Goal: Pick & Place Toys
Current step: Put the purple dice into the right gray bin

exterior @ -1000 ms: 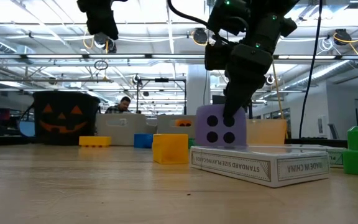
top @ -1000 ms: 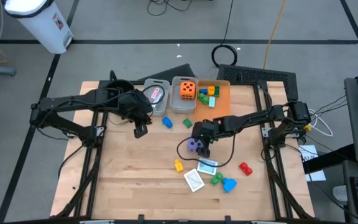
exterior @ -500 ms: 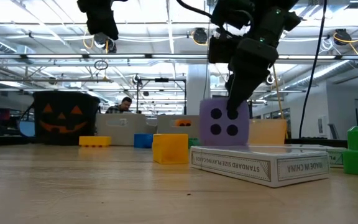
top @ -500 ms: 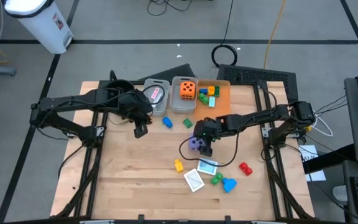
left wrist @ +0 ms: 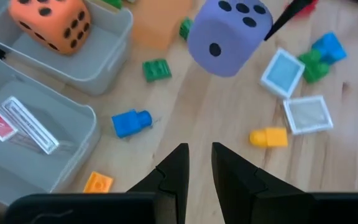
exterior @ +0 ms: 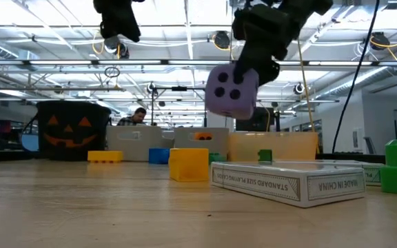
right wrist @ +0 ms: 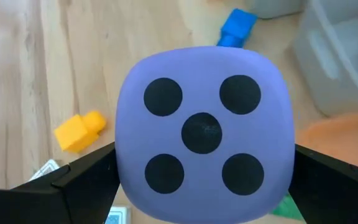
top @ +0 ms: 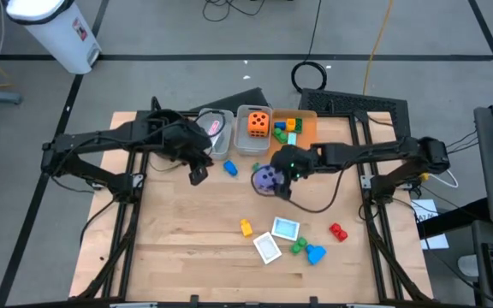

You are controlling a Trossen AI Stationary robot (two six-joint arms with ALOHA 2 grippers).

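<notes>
My right gripper (top: 274, 178) is closed on a purple foam die (top: 266, 178), which hangs in the air above the table's middle (exterior: 231, 91). An orange die (top: 258, 124) lies in a grey bin (top: 252, 144) at the far edge. On the near part of the table lie a yellow block (top: 246, 228), two card packs, a red block (top: 338, 231) and green and blue blocks (top: 306, 251). My left gripper (top: 197, 175) hovers left of the die, slightly open and empty. My right gripper pinches the purple die between its two fingers (right wrist: 86, 174), one on each of two opposite side faces (right wrist: 126, 168). The five-dot face is turned toward the wrist. The fingers slant down from the table's right. The die is lifted clear of the table, slightly tilted.
A second grey bin (top: 221, 145) holds a red-and-white card pack. An orange bin (top: 308, 137) holds small blocks. A blue block (top: 230, 168) and a green block (top: 258, 169) lie before the bins. A black pot (exterior: 73, 129) stands far left in the low view.
My right gripper has risen and gone toward the table's far edge with the purple die. The die stood on the table by the card packs and is now lifted clear and tipped a little. My left gripper has stayed in place.
</notes>
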